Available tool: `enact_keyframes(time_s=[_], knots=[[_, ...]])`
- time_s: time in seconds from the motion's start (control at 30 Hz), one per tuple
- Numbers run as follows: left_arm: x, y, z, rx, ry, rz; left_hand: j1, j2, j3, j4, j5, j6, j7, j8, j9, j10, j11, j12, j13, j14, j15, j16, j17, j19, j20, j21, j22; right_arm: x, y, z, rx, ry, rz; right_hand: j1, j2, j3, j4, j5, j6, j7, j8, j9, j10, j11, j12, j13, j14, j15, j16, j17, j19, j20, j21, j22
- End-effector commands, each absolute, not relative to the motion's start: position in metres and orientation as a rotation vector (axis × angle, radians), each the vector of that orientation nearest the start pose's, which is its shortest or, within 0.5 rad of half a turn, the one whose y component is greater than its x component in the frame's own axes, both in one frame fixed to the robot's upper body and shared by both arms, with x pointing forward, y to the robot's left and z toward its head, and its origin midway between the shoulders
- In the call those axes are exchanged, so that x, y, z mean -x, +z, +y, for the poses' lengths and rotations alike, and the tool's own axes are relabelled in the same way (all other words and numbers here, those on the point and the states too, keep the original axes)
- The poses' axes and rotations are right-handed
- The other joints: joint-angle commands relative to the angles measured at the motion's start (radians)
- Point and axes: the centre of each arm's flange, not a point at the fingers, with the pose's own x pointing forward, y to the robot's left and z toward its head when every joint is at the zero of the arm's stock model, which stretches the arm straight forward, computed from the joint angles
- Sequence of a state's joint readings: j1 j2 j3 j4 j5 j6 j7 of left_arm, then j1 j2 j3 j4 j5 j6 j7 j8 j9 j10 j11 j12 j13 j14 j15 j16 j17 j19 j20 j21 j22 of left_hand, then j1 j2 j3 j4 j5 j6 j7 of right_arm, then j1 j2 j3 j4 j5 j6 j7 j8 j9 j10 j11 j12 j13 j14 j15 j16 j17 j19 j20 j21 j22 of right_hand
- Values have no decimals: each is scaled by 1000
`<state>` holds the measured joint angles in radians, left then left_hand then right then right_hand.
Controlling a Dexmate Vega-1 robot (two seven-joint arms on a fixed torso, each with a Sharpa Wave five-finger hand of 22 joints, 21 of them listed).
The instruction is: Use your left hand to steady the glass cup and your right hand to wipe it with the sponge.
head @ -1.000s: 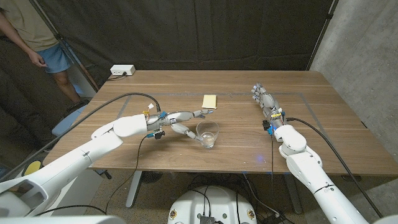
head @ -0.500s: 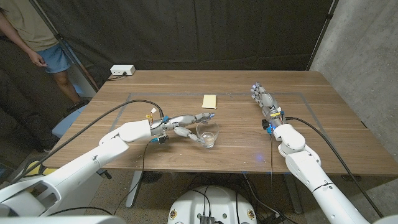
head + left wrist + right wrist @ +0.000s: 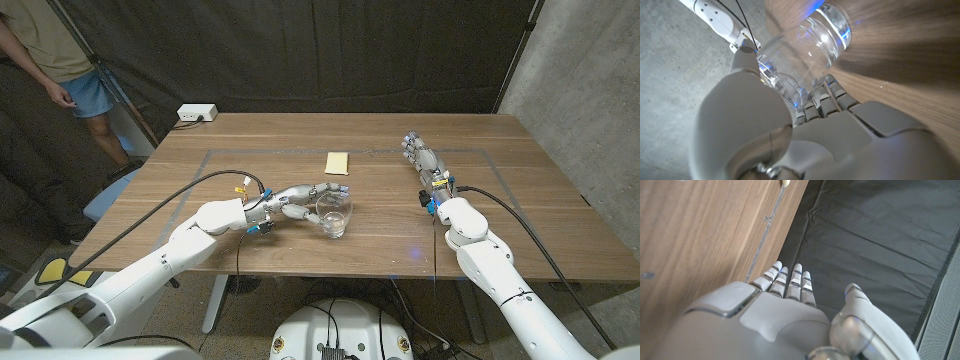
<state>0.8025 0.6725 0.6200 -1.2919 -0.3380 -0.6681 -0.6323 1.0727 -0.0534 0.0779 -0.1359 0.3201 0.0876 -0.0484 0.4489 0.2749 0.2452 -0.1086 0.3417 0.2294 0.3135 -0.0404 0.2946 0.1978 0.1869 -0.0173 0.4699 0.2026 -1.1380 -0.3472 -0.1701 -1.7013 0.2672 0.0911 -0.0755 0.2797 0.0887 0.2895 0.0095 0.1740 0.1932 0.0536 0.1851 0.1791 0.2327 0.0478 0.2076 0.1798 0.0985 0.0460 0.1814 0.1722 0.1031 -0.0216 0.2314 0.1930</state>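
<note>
The glass cup (image 3: 334,215) stood upright on the wooden tabletop (image 3: 520,200), toward the near edge and roughly midway along it. The left hand (image 3: 300,197) was at the cup from the left-edge side, with its fingers (image 3: 325,188) reaching past the far side of the rim and another finger toward the near side of the cup. Contact could not be confirmed in the head view. In the left wrist view the cup (image 3: 815,40) appeared just beyond the fingers (image 3: 827,97) of the left hand (image 3: 790,135); whether they pressed the glass could not be told.

The yellow sponge (image 3: 338,163) lay flat on the tabletop beyond the cup, toward the far edge, apart from both hands.

The right hand (image 3: 425,160) was above the right half of the tabletop, well apart from cup and sponge, fingers extended toward the far edge and holding nothing. In the right wrist view the right hand (image 3: 785,315) showed fingers (image 3: 790,282) straight and side by side, thumb set off.

A white box (image 3: 196,114) sat at the far left corner. A person (image 3: 60,60) stood beyond that corner.
</note>
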Motion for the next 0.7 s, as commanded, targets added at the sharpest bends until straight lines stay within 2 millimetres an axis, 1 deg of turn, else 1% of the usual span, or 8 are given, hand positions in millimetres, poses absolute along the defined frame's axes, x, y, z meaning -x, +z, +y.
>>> enact_keyframes(time_s=[0.03, 0.1, 0.13, 0.17, 0.23, 0.27, 0.47, 0.7], knots=[[-595, -98, 206, -502, -916, -663, 42, 27, 15, -3, -29, 104, -4, 62, 16, 83, -10, 33, 18, 91, -123, 27, 19, 43, 5, 24, 7, -587, -51, -237, 97, 115, -591, -9, 2, -2, 1, 4, 5, -1, 5, 2, 8, -6, 2, 1, 8, -1, -1, 1, 1, -1, -1, 6], [-596, -100, 206, -489, -907, -654, 51, 31, 17, -2, -42, 143, 2, 87, 21, 111, -17, 46, 24, 128, -134, 38, 26, 56, 7, 33, 9, -588, -50, -236, 98, 115, -589, -10, 2, -2, 1, 4, 5, -1, 5, 2, 8, -7, 2, 1, 8, -1, -1, 1, 1, -1, -1, 6], [-597, -101, 206, -484, -899, -654, 60, 37, 20, -3, -51, 160, 2, 101, 25, 133, -21, 55, 28, 152, -136, 44, 31, 71, 15, 42, 11, -589, -50, -236, 100, 115, -587, -10, 2, -3, 1, 4, 5, -1, 5, 2, 8, -7, 2, 1, 8, -1, -1, 1, 1, -1, -1, 6], [-598, -102, 207, -478, -897, -650, 77, 45, 27, -4, -69, 199, -6, 129, 31, 171, -36, 71, 35, 196, -156, 55, 39, 89, 14, 57, 16, -590, -49, -236, 103, 115, -586, -10, 2, -3, 1, 4, 5, -1, 5, 2, 8, -7, 2, 1, 8, -1, -1, 1, 1, -1, -1, 6], [-600, -102, 207, -473, -886, -649, 94, 53, 32, -3, -93, 262, -14, 172, 40, 229, -46, 96, 46, 260, -172, 70, 52, 120, 13, 85, 26, -592, -48, -235, 106, 116, -584, -10, 2, -3, 0, 4, 5, -1, 5, 2, 8, -8, 2, 1, 9, 0, -1, 0, 1, -1, -1, 6], [-600, -102, 207, -475, -882, -650, 109, 69, 41, -3, -103, 285, -19, 192, 44, 249, -53, 106, 52, 307, -184, 85, 64, 127, 12, 99, 32, -592, -48, -234, 109, 119, -583, -11, 2, -3, 0, 4, 5, 0, 5, 2, 8, -8, 2, 1, 9, 0, -1, 0, 1, -1, -1, 6], [-604, -97, 210, -442, -841, -660, 150, 96, 52, -7, -128, 325, -23, 230, 52, 313, -63, 136, 68, 383, -190, 134, 120, 151, 16, 136, 48, -598, -45, -231, 140, 126, -577, -10, 3, -3, -1, 5, 5, -1, 4, 2, 7, -8, 1, 1, 7, -1, -1, 0, 1, -2, -1, 6], [-610, -85, 215, -402, -798, -675, 175, 106, 57, -11, -134, 339, -21, 243, 48, 333, -63, 149, 78, 403, -192, 154, 152, 154, 19, 154, 58, -604, -42, -228, 163, 128, -571, -7, 6, -2, -4, 5, 4, 1, 4, 2, 7, -7, 1, 1, 7, -2, -2, -1, 0, -3, -2, 6]])
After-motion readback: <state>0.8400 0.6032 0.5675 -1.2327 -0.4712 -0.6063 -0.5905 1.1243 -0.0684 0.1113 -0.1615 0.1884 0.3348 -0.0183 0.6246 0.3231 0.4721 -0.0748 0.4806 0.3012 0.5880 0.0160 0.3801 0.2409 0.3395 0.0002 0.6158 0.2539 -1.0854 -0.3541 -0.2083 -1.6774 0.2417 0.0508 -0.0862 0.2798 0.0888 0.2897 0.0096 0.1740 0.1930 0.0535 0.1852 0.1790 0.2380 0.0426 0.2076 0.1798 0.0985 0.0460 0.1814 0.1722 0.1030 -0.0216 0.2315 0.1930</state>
